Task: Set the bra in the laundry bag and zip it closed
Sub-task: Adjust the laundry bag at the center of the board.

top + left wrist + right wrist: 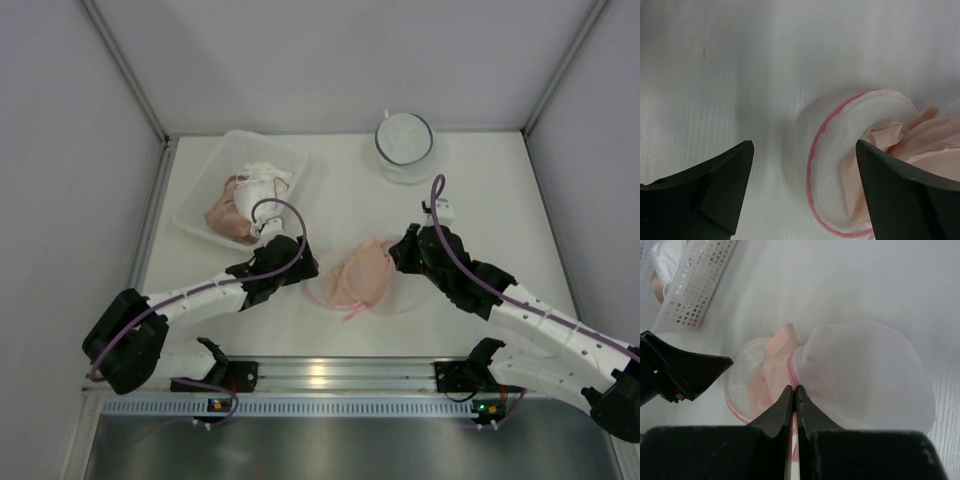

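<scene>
A peach bra (362, 274) lies in the open half of a white mesh laundry bag (395, 290) with a pink rim, at the table's middle. In the right wrist view the bag's domed lid (865, 375) stands to the right of the bra (775, 352). My right gripper (794, 390) is shut on the bag's pink rim (791, 367); it shows in the top view (400, 250). My left gripper (300, 262) is open and empty just left of the bag. In its own view the bag rim (816, 150) and the bra (920, 140) lie between and beyond its fingers (720, 185).
A clear plastic tray (205, 195) with more pink and white garments (245, 195) stands at the back left. A round white mesh bag (404, 140) stands at the back centre. White walls close in the table on three sides.
</scene>
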You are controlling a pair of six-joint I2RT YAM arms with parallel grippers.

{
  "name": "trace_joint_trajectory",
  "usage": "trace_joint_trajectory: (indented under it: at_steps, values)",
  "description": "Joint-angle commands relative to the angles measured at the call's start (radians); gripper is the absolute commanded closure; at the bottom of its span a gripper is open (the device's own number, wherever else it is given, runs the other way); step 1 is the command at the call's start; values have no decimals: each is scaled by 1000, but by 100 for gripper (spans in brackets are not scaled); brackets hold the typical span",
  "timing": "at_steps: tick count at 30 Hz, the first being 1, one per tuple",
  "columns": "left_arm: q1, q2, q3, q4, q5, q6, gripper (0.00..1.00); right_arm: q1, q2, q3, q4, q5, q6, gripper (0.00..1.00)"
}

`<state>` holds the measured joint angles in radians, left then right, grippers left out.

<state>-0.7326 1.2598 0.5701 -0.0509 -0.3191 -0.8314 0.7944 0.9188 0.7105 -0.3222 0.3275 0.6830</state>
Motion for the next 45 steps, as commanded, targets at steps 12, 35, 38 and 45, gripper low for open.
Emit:
trace_joint_trajectory:
  at_steps: [12, 35, 38, 45]
  values:
    - [7, 167, 14, 232, 179, -41, 68, 9, -3, 41, 40, 25, -30, 100]
    - [7, -257, 563, -340, -58, 436, 100, -1, 137, 164, 161, -10, 4, 100]
    - [7, -220, 616, -385, -95, 426, 100, -1, 141, 248, 31, -42, 4, 100]
    - [7, -220, 648, -441, -87, 397, 100, -24, 195, 337, -191, 7, -59, 100]
